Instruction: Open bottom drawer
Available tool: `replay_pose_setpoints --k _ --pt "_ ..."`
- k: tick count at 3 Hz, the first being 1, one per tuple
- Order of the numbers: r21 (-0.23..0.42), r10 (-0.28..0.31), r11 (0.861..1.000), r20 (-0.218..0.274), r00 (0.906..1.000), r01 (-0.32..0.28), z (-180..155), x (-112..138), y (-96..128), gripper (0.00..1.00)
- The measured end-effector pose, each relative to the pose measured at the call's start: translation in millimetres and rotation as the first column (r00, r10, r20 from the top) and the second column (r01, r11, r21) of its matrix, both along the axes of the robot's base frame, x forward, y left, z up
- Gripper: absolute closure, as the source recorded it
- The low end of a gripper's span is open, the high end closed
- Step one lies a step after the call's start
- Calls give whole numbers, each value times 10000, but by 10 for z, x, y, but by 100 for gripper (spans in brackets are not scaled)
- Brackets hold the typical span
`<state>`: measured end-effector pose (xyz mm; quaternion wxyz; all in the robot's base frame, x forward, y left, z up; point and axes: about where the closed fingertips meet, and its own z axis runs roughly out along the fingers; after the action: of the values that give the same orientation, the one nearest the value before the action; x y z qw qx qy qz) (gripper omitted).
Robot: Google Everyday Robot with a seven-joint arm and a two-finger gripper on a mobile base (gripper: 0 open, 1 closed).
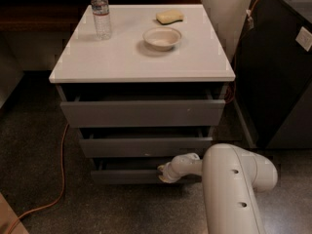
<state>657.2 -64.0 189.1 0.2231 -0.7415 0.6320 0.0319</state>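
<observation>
The bottom drawer (124, 176) sits in the lower centre of the frame, the lowest of three under the cabinet's white top (122, 62). It shows a plain, flat grey front with no handle, narrower-looking than the two above it. A dark gap runs along its upper edge, so it stands slightly out from the carcass. The gripper (165, 173) is at the right part of that front, against its upper edge; whether it is open or closed cannot be told. Behind it the thick white arm (234, 189) fills the lower right of the frame and covers the drawer's right end. Above are the middle drawer (144, 146) and the wide top drawer (141, 112), both also pulled out a little. On the white top stand a water bottle (101, 11) at upper left, a shallow bowl (162, 38) near the centre and a yellow sponge (170, 17) behind it. An orange cable (61, 169) trails over the dark floor at left, and a dark cabinet (278, 67) stands at right.
</observation>
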Motion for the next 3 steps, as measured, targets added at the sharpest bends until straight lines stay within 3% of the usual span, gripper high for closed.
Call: replay_pose_setpoints --k 3 --pt "0 1 10000 -3 10000 -1 3 -2 0 100"
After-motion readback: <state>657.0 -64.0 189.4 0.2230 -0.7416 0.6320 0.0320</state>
